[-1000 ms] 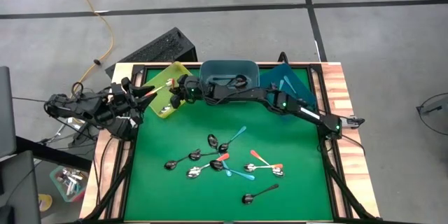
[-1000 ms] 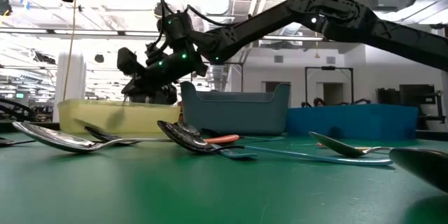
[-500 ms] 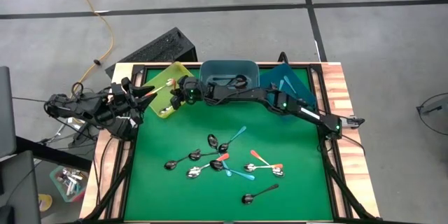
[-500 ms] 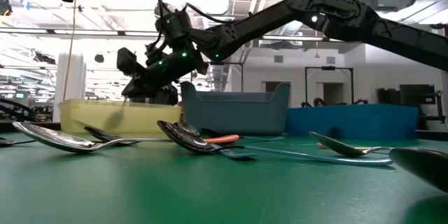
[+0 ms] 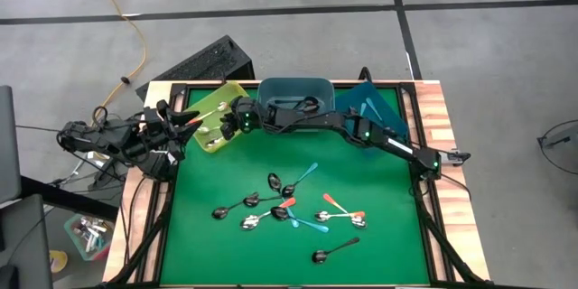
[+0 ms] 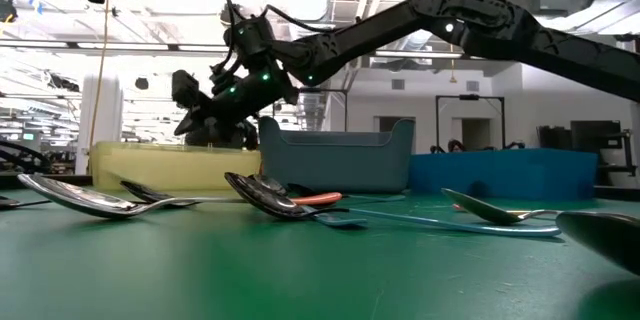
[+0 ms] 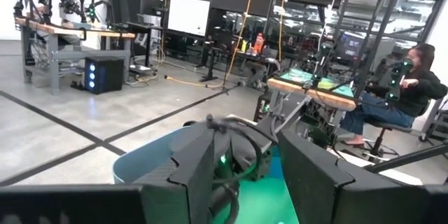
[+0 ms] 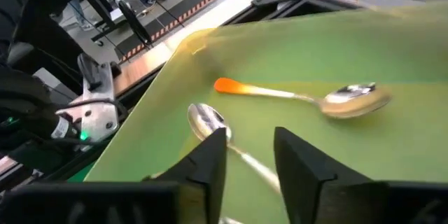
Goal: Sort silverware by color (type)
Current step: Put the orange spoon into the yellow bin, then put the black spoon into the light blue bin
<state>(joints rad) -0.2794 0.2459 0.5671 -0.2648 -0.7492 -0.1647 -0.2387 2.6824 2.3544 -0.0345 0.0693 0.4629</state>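
My right gripper (image 5: 228,123) reaches across to the yellow bin (image 5: 209,119) at the far left and hovers open just above it. In the bin lie an orange-handled spoon (image 8: 301,96) and a second spoon (image 8: 207,120). The second spoon's handle runs between my open fingers, and the handle's end is hidden. Several more spoons (image 5: 289,203), with orange, light blue or dark handles, lie scattered on the green mat. My left gripper (image 7: 245,175) waits open at the table's left edge with nothing between its fingers.
A dark teal bin (image 5: 293,99) and a blue bin (image 5: 370,113) stand in a row with the yellow one along the far edge. A black frame rail (image 5: 424,208) borders the mat. People sit at desks in the room beyond.
My right gripper has stayed over the yellow bin and has opened. In the low view its fingers stand wider apart than a second ago. The thin shape that hung below them inside the bin is gone.
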